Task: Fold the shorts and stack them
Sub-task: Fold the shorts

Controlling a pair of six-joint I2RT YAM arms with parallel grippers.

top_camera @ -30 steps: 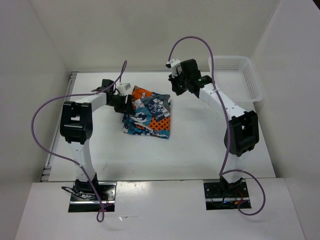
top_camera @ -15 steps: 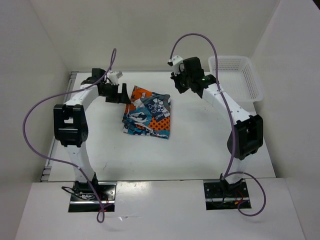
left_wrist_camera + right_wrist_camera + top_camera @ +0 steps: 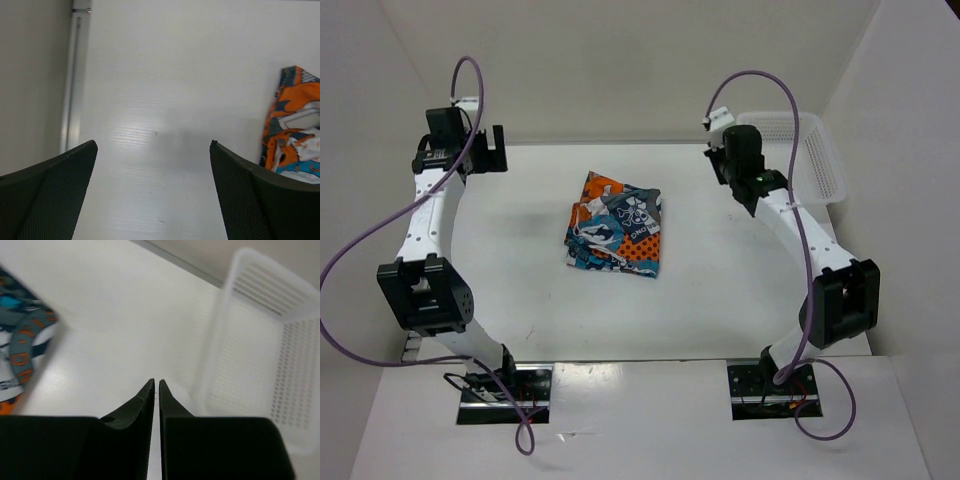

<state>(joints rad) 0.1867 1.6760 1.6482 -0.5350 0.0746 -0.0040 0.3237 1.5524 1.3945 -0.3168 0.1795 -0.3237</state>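
The shorts (image 3: 616, 232) lie folded into a compact patchwork bundle of teal, orange, white and grey at the middle of the table. No gripper touches them. My left gripper (image 3: 487, 150) is raised at the far left corner, open wide and empty; in its wrist view (image 3: 153, 143) bare table shows between the pads and the shorts' edge (image 3: 295, 130) is at the right. My right gripper (image 3: 720, 165) hovers right of the shorts beside the basket. Its fingers (image 3: 156, 382) stand almost together with only a thin slit and hold nothing; the shorts (image 3: 20, 350) show blurred at the left.
A white mesh basket (image 3: 810, 150) stands at the back right corner, close to my right gripper, and its wall (image 3: 265, 340) fills the right of the right wrist view. White walls enclose the table on three sides. A metal rail (image 3: 75, 75) runs along the left edge.
My left gripper opened wide and swung up and away to the far left corner. My right arm drew back to the right toward the basket.
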